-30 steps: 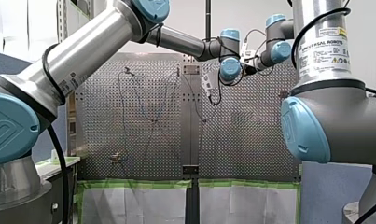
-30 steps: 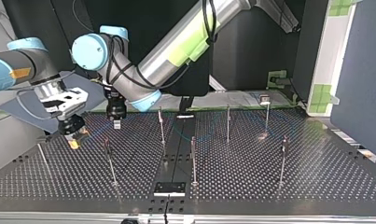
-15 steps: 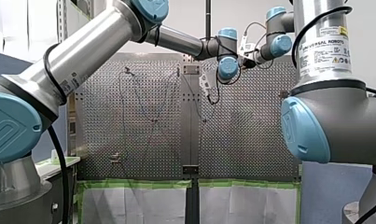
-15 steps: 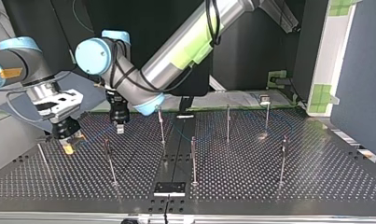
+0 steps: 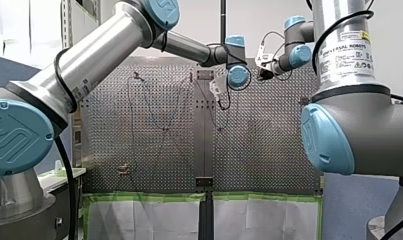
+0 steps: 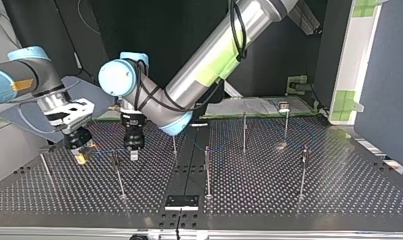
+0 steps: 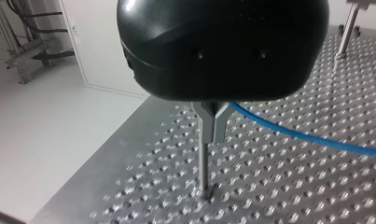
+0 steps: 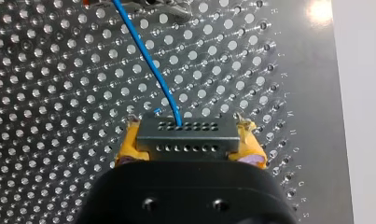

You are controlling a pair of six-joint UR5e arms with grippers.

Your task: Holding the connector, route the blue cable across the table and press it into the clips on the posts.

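Perforated table (image 8: 59,93) — right claw (image 8: 188,125) clamps connector (image 8: 185,140); left claw (image 7: 214,133) half-hidden, grip unreadable.

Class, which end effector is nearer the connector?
Right. My right end effector grips the connector between its yellow pads; my left end effector is apart from it, further along the cable.

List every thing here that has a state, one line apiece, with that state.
Right gripper with yellow pads, shut on the connector.
Grey rectangular connector, clamped between those pads.
Thin blue cable, attached to the connector, trailing across the perforated table.
Left gripper with black body and metal fingers, shut on the cable.
Thin metal posts, upright.
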